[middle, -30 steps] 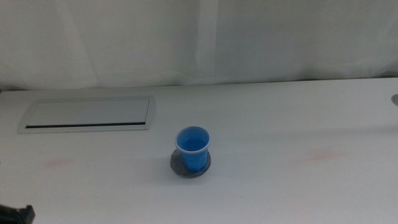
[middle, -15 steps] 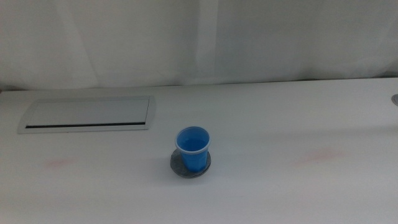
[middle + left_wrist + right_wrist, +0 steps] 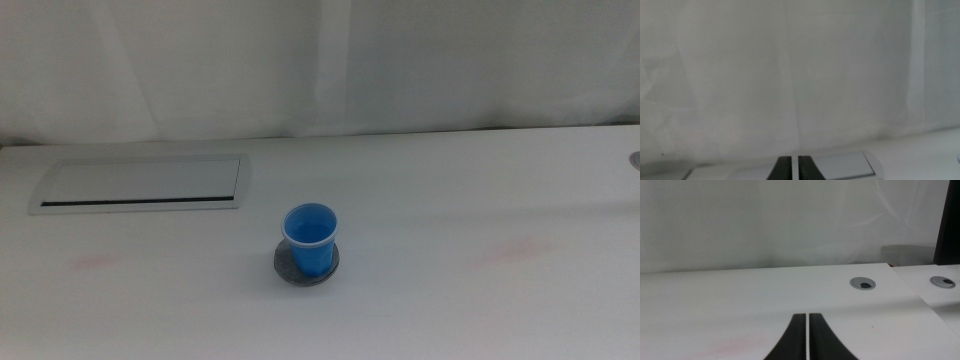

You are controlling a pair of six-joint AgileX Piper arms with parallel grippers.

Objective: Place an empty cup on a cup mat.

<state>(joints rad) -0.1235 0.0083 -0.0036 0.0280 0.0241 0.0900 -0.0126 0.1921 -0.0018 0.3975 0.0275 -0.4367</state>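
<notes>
The dark tip of the left arm that showed a second ago at the middle view's bottom-left corner has gone, so both arms are now out of that view and the cup point(image 3: 310, 239) stands upright and free on the mat point(image 3: 288, 269) mid-bench; I judge the task done. The left hand point(image 3: 794, 169) and right hand point(image 3: 807, 336) each have jaws together on nothing. I count one cup, one mat, one silver-grey panel point(image 3: 140, 185) and two grommets point(image 3: 863, 283).
</notes>
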